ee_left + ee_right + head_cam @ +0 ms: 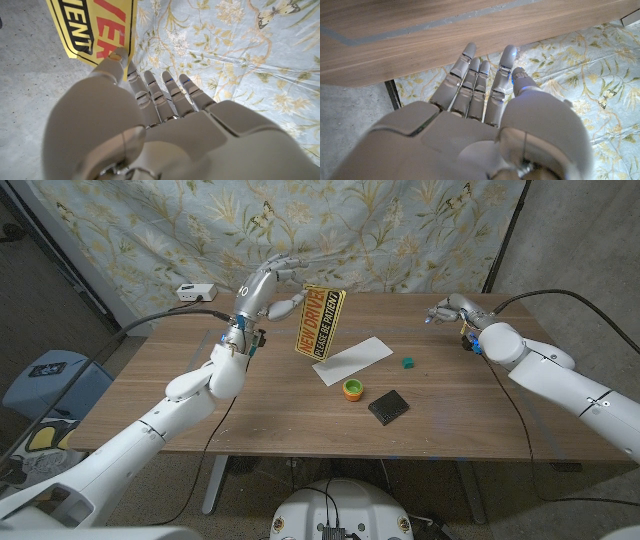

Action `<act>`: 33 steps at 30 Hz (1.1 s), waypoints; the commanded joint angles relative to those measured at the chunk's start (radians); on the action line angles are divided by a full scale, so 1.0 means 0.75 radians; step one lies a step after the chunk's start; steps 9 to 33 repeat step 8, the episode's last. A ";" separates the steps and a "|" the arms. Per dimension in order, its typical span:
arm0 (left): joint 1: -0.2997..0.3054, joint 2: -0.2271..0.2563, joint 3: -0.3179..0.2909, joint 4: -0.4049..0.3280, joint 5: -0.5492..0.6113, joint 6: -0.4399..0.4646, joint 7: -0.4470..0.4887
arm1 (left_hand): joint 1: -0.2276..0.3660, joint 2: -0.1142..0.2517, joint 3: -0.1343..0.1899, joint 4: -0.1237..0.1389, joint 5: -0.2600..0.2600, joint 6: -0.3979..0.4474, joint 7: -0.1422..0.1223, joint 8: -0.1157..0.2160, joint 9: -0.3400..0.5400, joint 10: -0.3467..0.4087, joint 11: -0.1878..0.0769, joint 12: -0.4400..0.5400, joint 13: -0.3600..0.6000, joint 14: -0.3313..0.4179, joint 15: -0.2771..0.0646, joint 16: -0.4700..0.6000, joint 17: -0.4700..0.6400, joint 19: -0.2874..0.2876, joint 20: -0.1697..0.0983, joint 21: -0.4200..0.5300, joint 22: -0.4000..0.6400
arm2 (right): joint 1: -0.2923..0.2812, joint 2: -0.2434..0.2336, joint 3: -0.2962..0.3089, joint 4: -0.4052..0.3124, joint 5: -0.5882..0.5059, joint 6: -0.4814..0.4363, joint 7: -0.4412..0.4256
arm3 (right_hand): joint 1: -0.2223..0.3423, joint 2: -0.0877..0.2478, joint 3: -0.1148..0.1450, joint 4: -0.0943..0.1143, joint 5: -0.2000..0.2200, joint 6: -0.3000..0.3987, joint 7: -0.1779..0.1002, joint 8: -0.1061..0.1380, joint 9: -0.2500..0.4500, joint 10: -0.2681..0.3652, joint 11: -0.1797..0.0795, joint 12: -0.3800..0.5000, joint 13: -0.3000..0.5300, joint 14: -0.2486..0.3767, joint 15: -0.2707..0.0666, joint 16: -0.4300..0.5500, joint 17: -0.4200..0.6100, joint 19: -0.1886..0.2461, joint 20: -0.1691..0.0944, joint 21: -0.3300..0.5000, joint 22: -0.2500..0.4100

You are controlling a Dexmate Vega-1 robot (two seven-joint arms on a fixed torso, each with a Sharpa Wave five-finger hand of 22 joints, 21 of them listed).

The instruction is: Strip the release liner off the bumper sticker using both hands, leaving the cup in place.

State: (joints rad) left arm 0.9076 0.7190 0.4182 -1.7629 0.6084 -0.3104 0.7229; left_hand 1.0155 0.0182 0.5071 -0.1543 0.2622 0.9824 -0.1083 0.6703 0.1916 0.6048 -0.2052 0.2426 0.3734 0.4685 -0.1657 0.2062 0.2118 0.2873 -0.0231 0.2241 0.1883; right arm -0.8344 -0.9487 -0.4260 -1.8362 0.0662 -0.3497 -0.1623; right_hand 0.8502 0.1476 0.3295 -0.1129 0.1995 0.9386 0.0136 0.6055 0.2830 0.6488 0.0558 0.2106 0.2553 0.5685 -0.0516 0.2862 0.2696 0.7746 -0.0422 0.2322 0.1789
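The left hand [268,292] pinches the yellow bumper sticker [320,322] aloft by one edge; thin and floppy, it likely peels best from a corner. The right hand [449,311] hovers empty, fingers extended.

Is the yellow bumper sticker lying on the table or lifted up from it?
Lifted. The left hand holds the bumper sticker upright in the air above the table; the white liner lies flat on the wood beside it.
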 commanded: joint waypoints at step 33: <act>0.109 -0.007 -0.045 -0.139 -0.141 0.155 -0.178 | -0.098 0.004 -0.021 0.040 -0.021 -0.230 0.028 -0.071 0.006 -0.091 0.044 -0.038 0.012 -0.081 0.032 -0.016 -0.004 -0.026 0.025 -0.013 0.003 | 0.030 0.054 -0.039 0.038 0.026 0.000 0.026 | -0.013 0.005 -0.008 -0.003 -0.002 -0.118 0.009 -0.063 -0.021 -0.019 0.013 -0.007 0.001 -0.013 0.007 -0.012 0.003 -0.002 0.019 -0.012 0.002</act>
